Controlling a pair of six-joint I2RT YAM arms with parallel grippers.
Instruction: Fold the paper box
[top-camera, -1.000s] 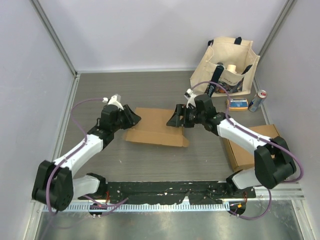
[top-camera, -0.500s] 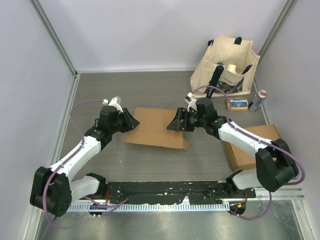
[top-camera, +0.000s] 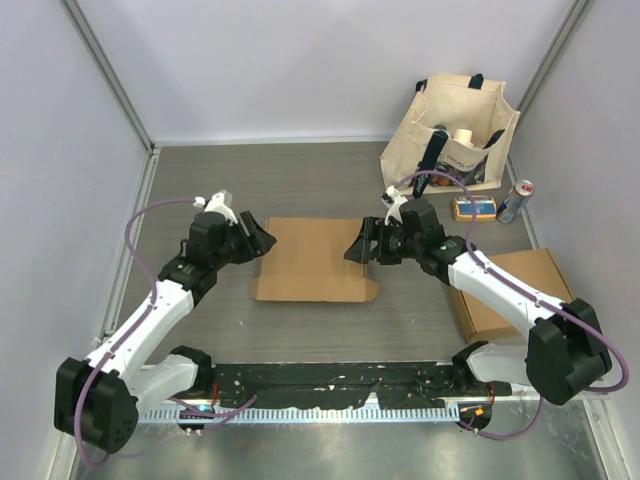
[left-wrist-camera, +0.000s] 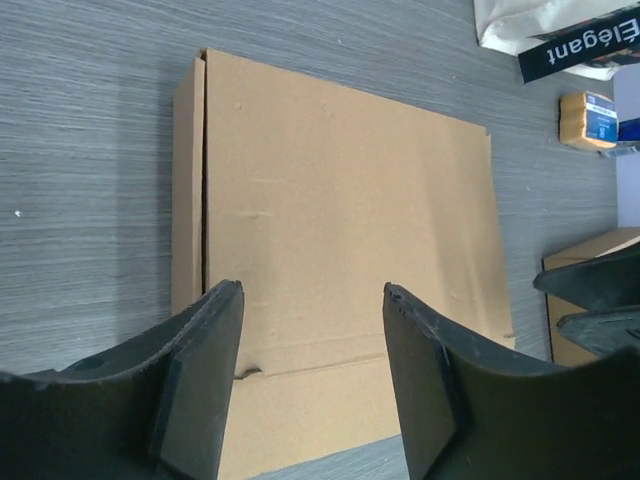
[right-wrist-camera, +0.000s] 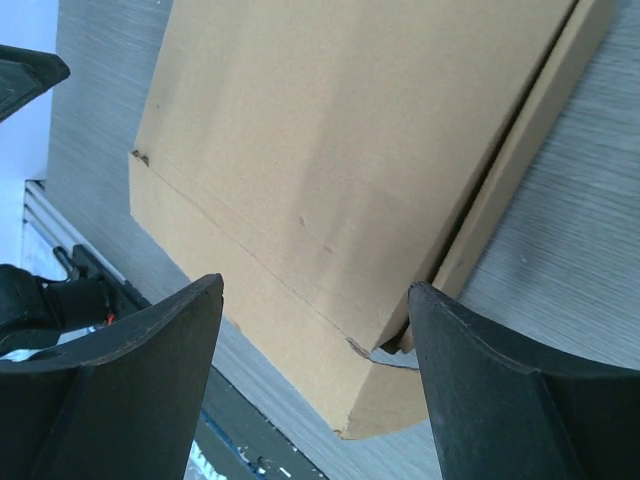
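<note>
The paper box (top-camera: 315, 260) is a partly folded brown cardboard box lying on the grey table between my two arms. At its left edge sits my left gripper (top-camera: 262, 240), open. The left wrist view shows the box (left-wrist-camera: 340, 200) beneath the left gripper (left-wrist-camera: 312, 290), with nothing between the jaws. My right gripper (top-camera: 356, 248) hovers open over the box's right edge. Through the right wrist view, the box (right-wrist-camera: 330, 130) and a narrow side flap (right-wrist-camera: 525, 150) lie below the right gripper (right-wrist-camera: 315, 290), not gripped.
A cream tote bag (top-camera: 455, 130) with items inside stands at the back right. Near it are a small orange and blue packet (top-camera: 474, 207) and a drinks can (top-camera: 515, 200). More cardboard (top-camera: 505, 290) lies by the right arm. Walls close in both sides.
The left gripper opened and drew back to the left. The box, earlier skewed, now lies square. The right gripper shifted slightly to the right.
</note>
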